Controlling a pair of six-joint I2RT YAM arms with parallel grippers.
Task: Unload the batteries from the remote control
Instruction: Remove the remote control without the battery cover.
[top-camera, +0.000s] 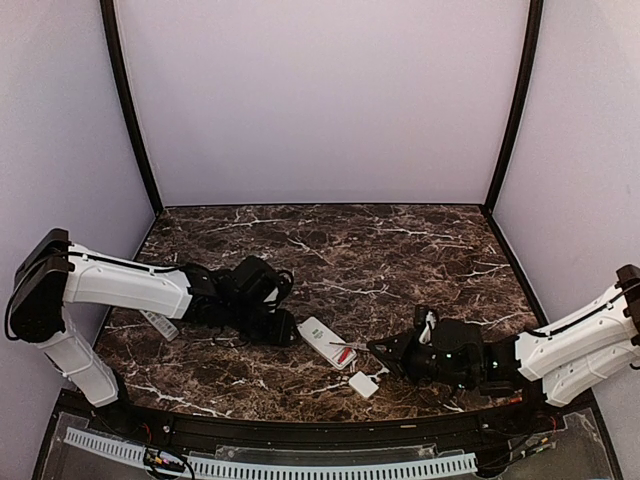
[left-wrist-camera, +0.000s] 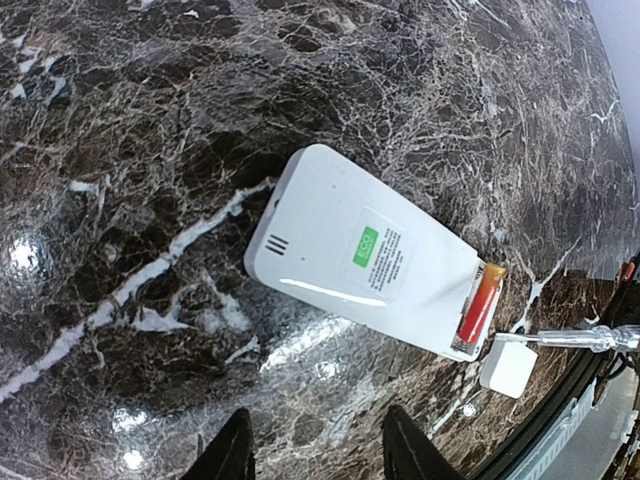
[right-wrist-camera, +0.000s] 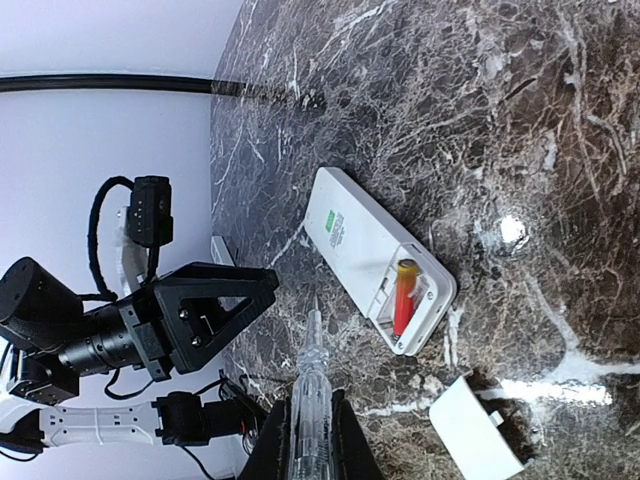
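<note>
A white remote control lies face down mid-table, its battery bay open at the near end. One red battery lies in the bay; it also shows in the right wrist view. The small white cover lies just beside the remote's open end. My left gripper is open and empty, just left of the remote. My right gripper is shut on a clear screwdriver, whose tip points toward the remote without touching it.
A second white remote lies partly hidden under the left arm near the table's left edge. The black front rim of the table runs close in front of the cover.
</note>
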